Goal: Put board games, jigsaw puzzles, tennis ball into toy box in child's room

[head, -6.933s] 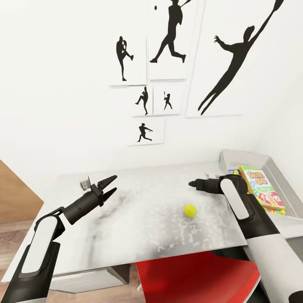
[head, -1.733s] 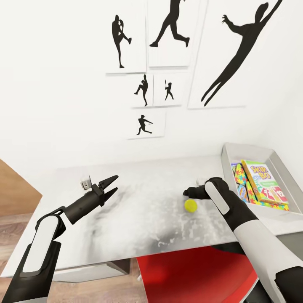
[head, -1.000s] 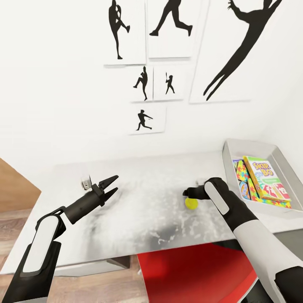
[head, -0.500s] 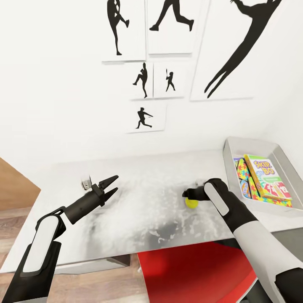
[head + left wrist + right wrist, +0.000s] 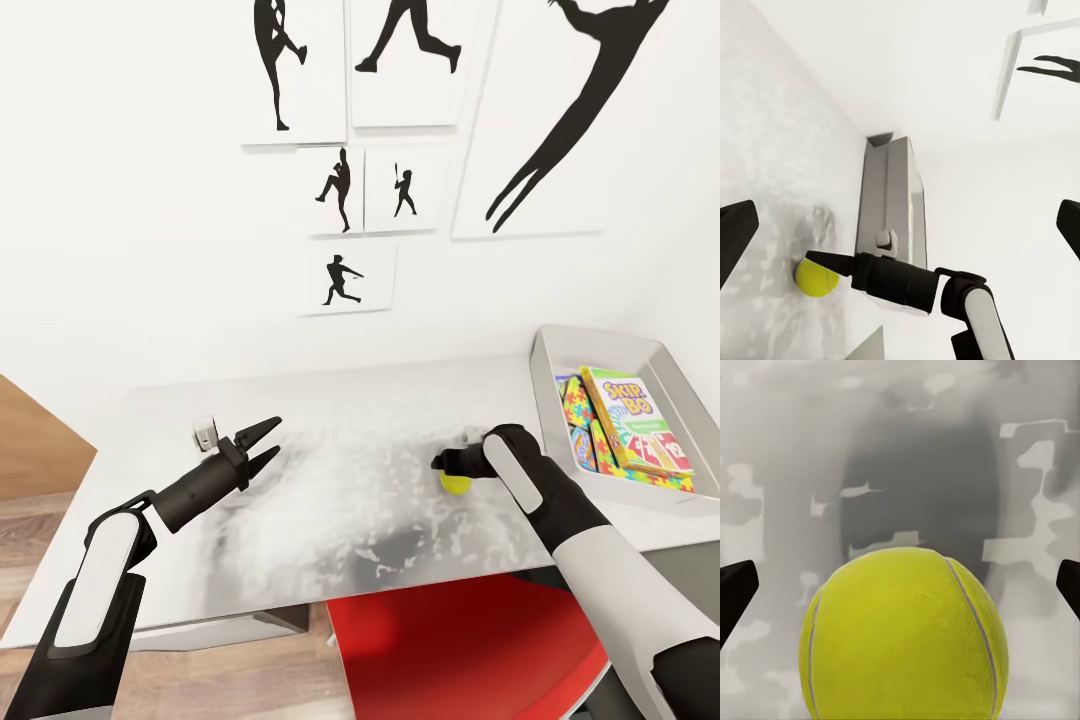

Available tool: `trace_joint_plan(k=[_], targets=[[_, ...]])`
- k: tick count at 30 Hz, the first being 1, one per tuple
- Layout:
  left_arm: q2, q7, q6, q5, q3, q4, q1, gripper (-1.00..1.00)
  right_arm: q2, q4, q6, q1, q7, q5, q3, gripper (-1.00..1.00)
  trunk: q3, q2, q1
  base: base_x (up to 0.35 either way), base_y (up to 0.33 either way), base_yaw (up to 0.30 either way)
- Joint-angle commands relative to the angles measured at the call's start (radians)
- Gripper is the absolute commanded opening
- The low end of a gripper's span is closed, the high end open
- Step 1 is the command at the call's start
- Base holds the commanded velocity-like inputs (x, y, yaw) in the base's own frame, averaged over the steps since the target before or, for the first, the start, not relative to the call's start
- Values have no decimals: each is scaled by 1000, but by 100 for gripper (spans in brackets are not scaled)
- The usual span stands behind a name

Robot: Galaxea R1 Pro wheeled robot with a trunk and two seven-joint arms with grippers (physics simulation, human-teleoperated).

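One toy left: the right claw (image 5: 440, 464) had dropped over the tennis ball (image 5: 457, 483).
Its fingers stood wide, straddling the ball on the table (image 5: 330, 500); the left claw (image 5: 262, 445) hovered open; toy box (image 5: 600, 345) already held games.

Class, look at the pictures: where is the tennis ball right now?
The tennis ball lies on the table, right of centre in the head view, just under the open right gripper, left of the toy box.
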Motion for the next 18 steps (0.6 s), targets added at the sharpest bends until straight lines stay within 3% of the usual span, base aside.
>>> trace_joint_plan(k=[1, 18], targets=[[0, -6, 5, -5, 1, 0, -1, 100, -1, -1, 1, -1, -10, -10, 4, 100, -2, -2, 1, 0, 0, 0], [0, -6, 5, -5, 1, 0, -1, 100, 1, -2, 42, 2, -14, -11, 4, 100, -2, -2, 1, 0, 0, 0]])
